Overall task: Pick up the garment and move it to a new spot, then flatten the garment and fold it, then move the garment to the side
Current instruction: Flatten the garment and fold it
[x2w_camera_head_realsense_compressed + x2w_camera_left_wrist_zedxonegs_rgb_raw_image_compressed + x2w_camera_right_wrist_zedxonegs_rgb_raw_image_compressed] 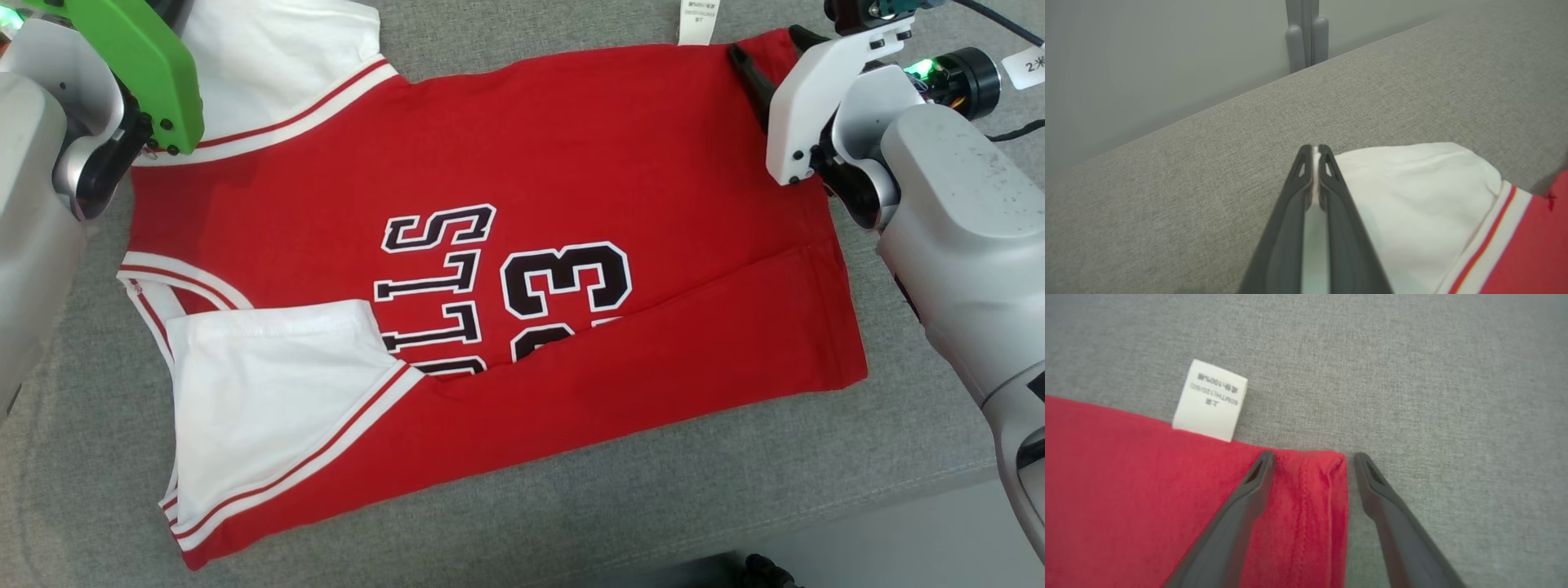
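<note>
garment [571, 163] sleeve clamped in left tool [1313, 149], per wrist view; right tool [1314, 457] splayed astride hem corner.

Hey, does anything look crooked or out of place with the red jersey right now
Mostly tidy. The jersey lies flat, but its near flap is folded over on a slant, hiding part of the black lettering, and a white care label pokes out past the far edge.
</note>
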`<state>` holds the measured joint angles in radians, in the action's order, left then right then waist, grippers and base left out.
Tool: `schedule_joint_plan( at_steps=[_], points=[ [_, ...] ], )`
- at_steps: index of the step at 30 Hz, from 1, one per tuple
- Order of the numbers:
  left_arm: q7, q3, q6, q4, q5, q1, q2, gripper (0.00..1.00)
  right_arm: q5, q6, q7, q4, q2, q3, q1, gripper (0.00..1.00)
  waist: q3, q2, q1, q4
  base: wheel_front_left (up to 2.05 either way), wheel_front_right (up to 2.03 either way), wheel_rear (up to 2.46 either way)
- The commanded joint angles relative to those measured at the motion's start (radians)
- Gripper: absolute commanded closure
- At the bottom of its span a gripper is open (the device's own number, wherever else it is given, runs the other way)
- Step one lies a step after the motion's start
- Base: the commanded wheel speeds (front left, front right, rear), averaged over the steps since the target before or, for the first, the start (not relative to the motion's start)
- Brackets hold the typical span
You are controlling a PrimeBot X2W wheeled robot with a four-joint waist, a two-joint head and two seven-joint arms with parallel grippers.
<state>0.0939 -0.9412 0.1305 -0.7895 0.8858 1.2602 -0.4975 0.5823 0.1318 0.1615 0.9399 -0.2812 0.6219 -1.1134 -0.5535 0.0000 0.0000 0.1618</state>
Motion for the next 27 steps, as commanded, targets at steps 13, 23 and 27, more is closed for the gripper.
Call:
schedule_joint_plan(
  at_steps=[13, 23, 27],
  points=[
    [-0.175, 0.009, -0.002, -0.054, 0.027, 0.019, 0.005, 1.00, 0.034, -0.002, -0.178, 0.014, -0.013, 0.007, -0.008, 1.00, 0.051, 0.0000, 0.0000, -0.020, 0.00, 0.00, 0.00],
    [-0.311, -0.011, -0.010, 0.026, 0.055, -0.178, 0.003, 1.00, 0.033, -0.002, -0.351, 0.065, -0.002, 0.041, 0.098, 1.00, 0.143, 0.0000, 0.0000, -0.056, 0.00, 0.00, 0.00],
    [-0.342, -0.001, -0.048, 0.111, 0.056, -0.275, -0.017, 1.00, 0.035, -0.002, -0.402, 0.057, -0.012, 0.038, 0.144, 1.00, 0.165, 0.0000, 0.0000, -0.062, 0.00, 0.00, 0.00]
  ],
)
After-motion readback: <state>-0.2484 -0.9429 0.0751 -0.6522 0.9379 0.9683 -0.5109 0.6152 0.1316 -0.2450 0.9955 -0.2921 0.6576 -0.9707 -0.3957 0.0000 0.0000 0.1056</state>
